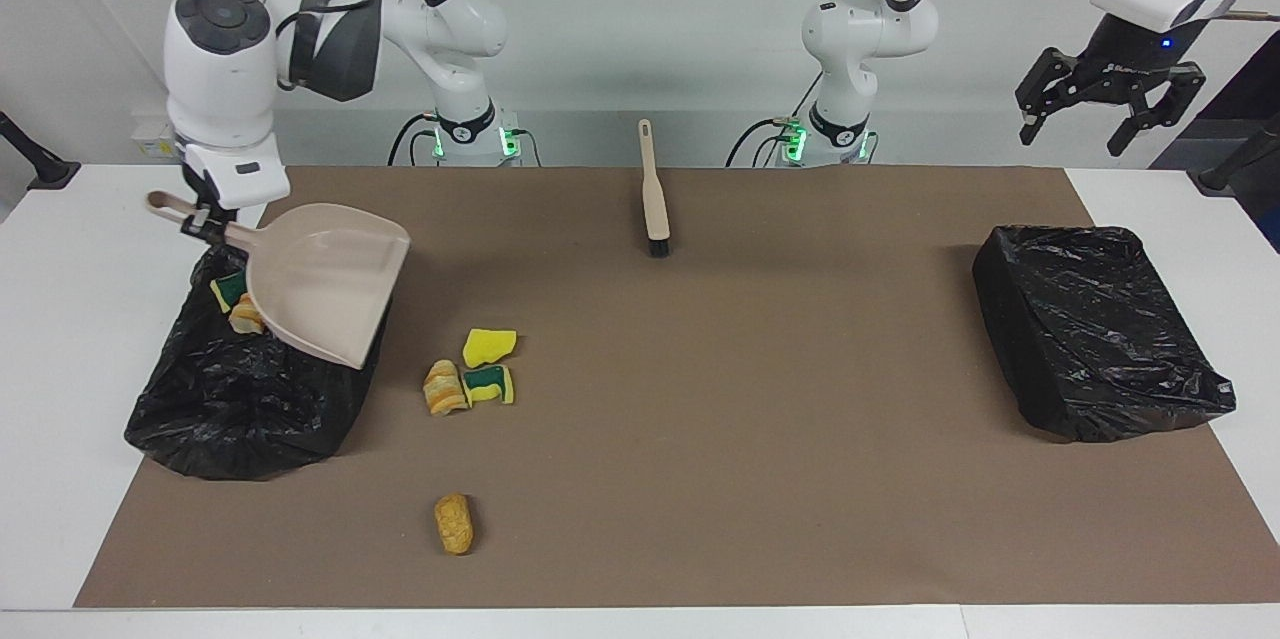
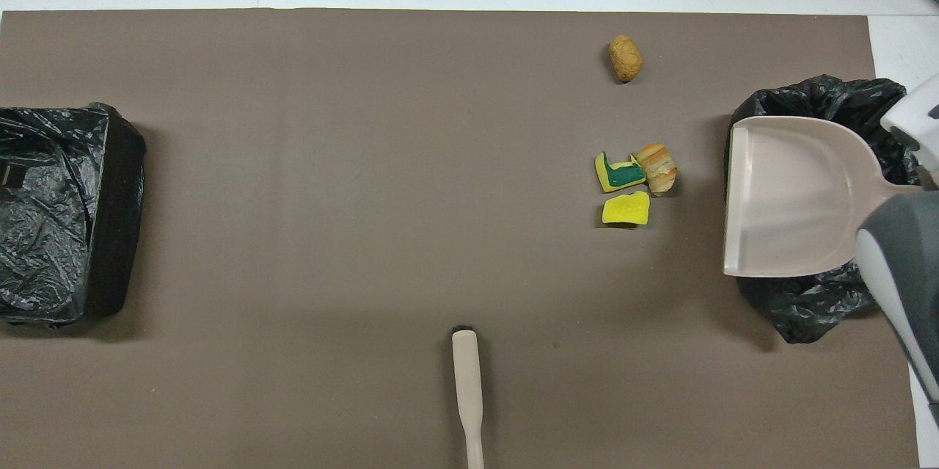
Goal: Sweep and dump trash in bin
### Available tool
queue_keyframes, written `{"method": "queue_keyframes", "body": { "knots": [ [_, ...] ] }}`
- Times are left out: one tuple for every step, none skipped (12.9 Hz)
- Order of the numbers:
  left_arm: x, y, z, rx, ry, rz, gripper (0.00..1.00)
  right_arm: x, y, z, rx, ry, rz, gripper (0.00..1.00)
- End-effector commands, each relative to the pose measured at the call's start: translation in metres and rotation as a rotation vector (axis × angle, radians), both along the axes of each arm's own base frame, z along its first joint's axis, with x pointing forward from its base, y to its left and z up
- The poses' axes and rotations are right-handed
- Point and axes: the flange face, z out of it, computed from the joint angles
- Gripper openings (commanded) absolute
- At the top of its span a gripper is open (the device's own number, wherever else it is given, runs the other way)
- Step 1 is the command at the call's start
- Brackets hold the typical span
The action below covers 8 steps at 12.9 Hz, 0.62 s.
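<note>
Counts: 2 bins, 1 dustpan, 1 brush, 4 loose trash pieces on the mat, plus at least 2 pieces visible in a bin.

Loose trash: a cluster of three – yellow sponge scrap (image 1: pixel 489 346), green-topped sponge scrap (image 1: pixel 489 384), striped bread chunk (image 1: pixel 445 388) – beside the bin at the right arm's end (image 1: pixel 240 399). A lone tan chunk (image 1: pixel 454 522) lies farther from the robots than the cluster. In that bin, next to the dustpan's edge, a green-yellow scrap (image 1: pixel 229 287) and a bread chunk (image 1: pixel 246 315) show; the rest of the bin's inside is hidden under the pan.

Right gripper (image 1: pixel 207 217) is clamped on the handle of the beige dustpan (image 1: pixel 325 284), holding it raised over that bin, open face up, lip tilted down toward the cluster. The pan looks empty in the overhead view.

Left gripper (image 1: pixel 1108 114) is up in the air at its own end of the table, fingers spread wide, nothing in them; that arm waits.

Second bin (image 1: pixel 1090 329), black-bagged, sits at the left arm's end. Brush (image 1: pixel 653 189) lies mid-table near the robots, bristles pointing away from them.

Surface: brown mat (image 1: pixel 700 419) on a white table (image 1: pixel 60 369). Plain pale wall at the robots' end.
</note>
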Motion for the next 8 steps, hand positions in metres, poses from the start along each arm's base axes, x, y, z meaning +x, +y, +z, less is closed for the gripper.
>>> {"method": "queue_keyframes", "body": {
  "knots": [
    [-0.01, 0.002, -0.01, -0.01, 0.018, -0.017, 1.0, -0.012, 0.047, -0.017, 0.075, -0.001, -0.183, 0.0],
    [-0.011, -0.001, -0.012, -0.012, 0.012, -0.022, 1.0, -0.015, 0.065, -0.023, 0.081, -0.007, -0.267, 0.0],
    [-0.009, -0.002, -0.014, -0.021, 0.018, -0.019, 1.0, -0.017, 0.088, -0.027, 0.114, -0.015, -0.335, 0.0],
    [-0.006, 0.0, -0.017, -0.035, 0.026, -0.009, 1.0, -0.02, 0.102, -0.03, 0.149, -0.023, -0.423, 0.0],
    [-0.005, 0.002, -0.02, -0.038, 0.03, -0.006, 1.0, -0.022, 0.114, -0.033, 0.196, -0.032, -0.529, 0.0],
    [-0.008, 0.003, -0.021, -0.037, 0.033, -0.004, 1.0, -0.021, 0.133, -0.039, 0.217, -0.027, -0.587, 0.0],
    [-0.009, 0.003, -0.024, -0.036, 0.041, -0.004, 1.0, -0.023, 0.15, -0.041, 0.212, -0.048, -0.659, 0.0],
    [-0.011, 0.003, -0.026, -0.037, 0.053, -0.003, 1.0, -0.027, 0.177, -0.043, 0.191, -0.08, -0.747, 0.0]
  ]
}}
